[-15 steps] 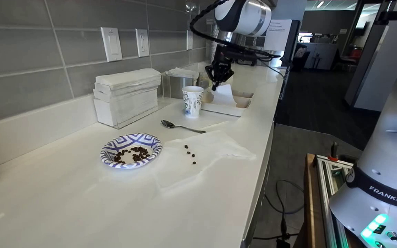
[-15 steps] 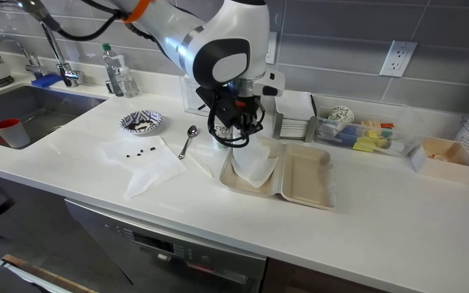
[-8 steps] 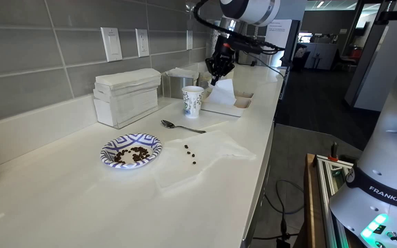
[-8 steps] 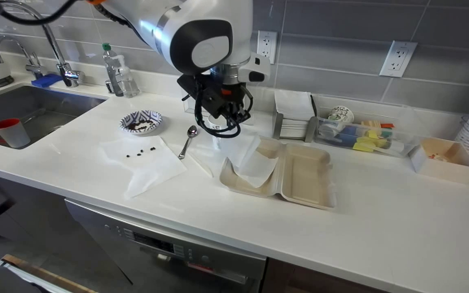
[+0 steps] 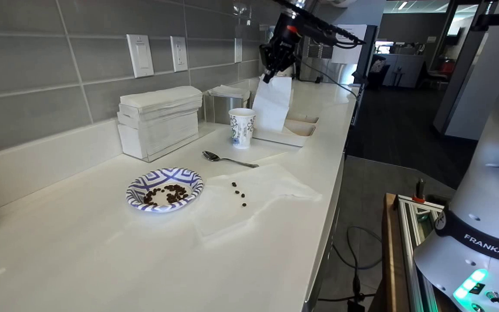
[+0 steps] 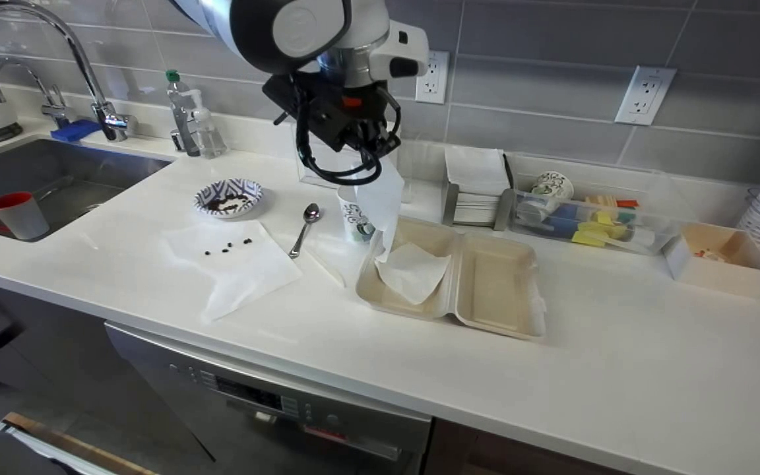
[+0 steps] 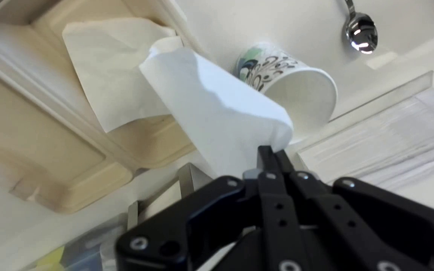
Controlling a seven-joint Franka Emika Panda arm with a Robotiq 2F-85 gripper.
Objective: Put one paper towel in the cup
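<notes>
"Which step is this?"

"The carry, I'd judge: the gripper (image 7: 274, 154) pinches the paper towel (image 7: 217, 116) by its upper end, and it hangs just beside the cup (image 7: 277, 68)."

"Next?"

"Loose end over the mouth, then lower; whether it clears the food box (image 6: 485, 284), I can't tell."
</notes>
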